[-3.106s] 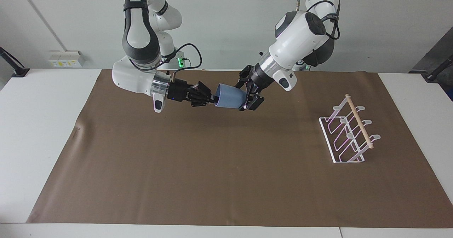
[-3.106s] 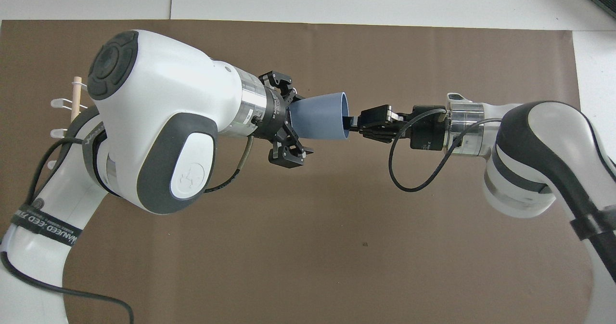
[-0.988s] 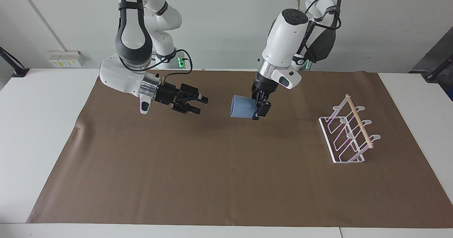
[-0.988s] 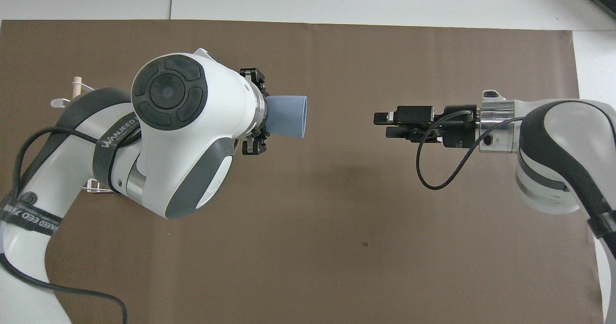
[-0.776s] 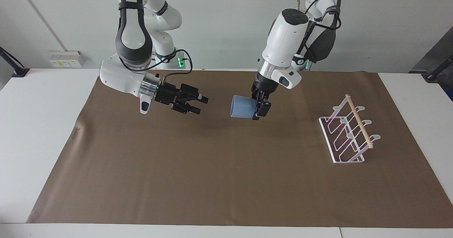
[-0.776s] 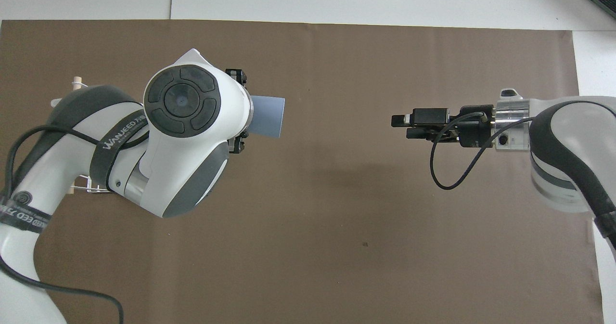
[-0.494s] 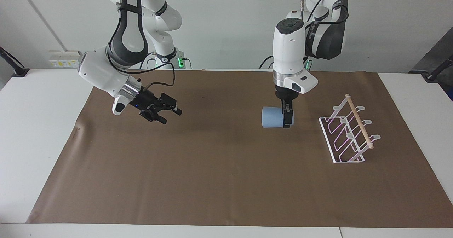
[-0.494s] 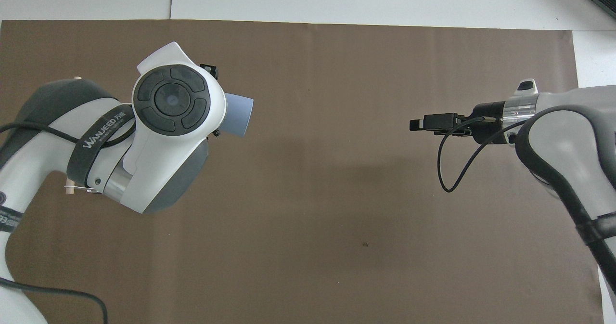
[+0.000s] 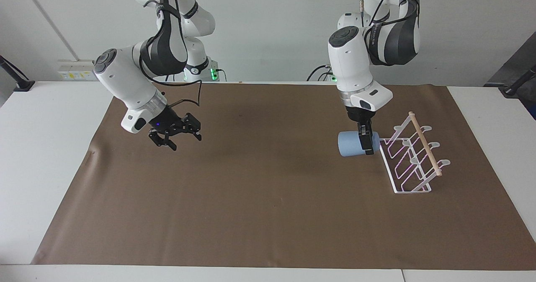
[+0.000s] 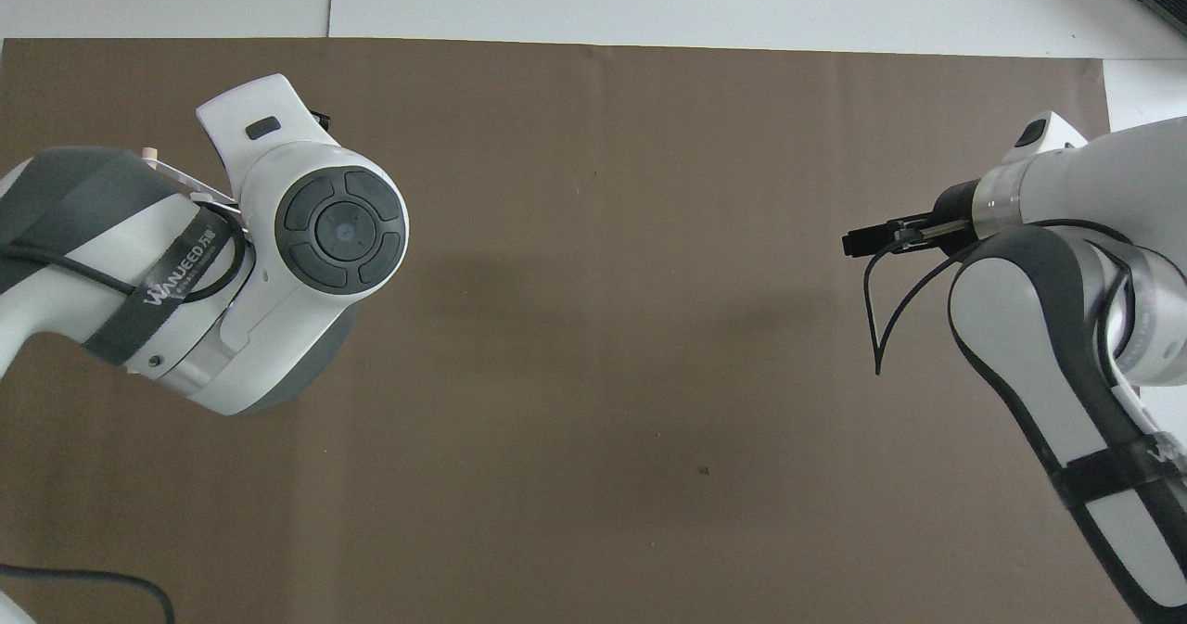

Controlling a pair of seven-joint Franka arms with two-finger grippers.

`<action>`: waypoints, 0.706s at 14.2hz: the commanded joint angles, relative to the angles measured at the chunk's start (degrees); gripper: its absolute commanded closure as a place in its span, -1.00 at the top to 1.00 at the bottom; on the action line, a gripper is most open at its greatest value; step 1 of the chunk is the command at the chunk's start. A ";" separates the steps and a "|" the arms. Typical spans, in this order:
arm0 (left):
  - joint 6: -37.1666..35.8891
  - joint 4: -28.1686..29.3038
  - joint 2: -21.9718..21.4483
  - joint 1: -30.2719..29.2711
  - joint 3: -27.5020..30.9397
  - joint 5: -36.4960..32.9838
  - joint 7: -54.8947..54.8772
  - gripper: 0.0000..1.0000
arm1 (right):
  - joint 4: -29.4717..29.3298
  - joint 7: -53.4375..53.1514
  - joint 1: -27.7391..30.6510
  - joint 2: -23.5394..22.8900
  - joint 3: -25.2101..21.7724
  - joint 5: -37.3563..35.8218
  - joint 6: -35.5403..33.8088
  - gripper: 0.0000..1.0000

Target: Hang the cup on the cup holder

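Here the desk (image 9: 50, 148) carries the rack (image 9: 412, 158); the cup (image 9: 351, 144) hangs sideways just beside it, clamped at its base end in the left pincer (image 9: 367, 141). Probably light, stiff and smooth, so gripping the narrow base suits. Right pincer (image 9: 175, 137) waits, spread wide.

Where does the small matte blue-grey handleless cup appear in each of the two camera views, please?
Facing view: the small matte blue-grey cup hangs on its side in the left gripper, beside the white wire cup holder.
Overhead view: not visible; the left arm covers it.
Shared landmark: the holder's wooden dowel, its tip at.
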State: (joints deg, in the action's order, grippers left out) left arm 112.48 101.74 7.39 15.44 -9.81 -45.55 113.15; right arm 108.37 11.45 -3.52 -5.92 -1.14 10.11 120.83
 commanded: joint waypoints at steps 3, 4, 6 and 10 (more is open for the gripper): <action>-5.14 4.96 -3.78 -2.52 -0.29 -9.21 -0.30 -1.00 | -4.82 -5.73 0.79 1.61 0.17 -7.29 -3.84 1.00; -7.34 5.05 -3.96 -2.78 -0.29 -9.21 -0.21 -1.00 | -5.71 -5.73 0.79 1.78 -0.26 -7.29 -5.24 1.00; -8.59 7.76 -5.44 -2.96 -0.21 -12.43 1.36 -1.00 | -8.16 -5.73 1.06 2.92 -0.70 -7.38 -9.62 1.00; -8.42 11.55 -6.95 -4.27 -0.21 -18.35 3.74 -1.00 | -11.25 -10.37 1.94 6.78 -0.71 -7.38 -18.60 1.00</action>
State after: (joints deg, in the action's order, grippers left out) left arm 104.31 110.10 2.77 12.39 -9.68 -61.71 115.73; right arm 98.25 5.15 -2.04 -1.24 -2.34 4.33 105.89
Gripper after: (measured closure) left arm 0.251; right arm 0.000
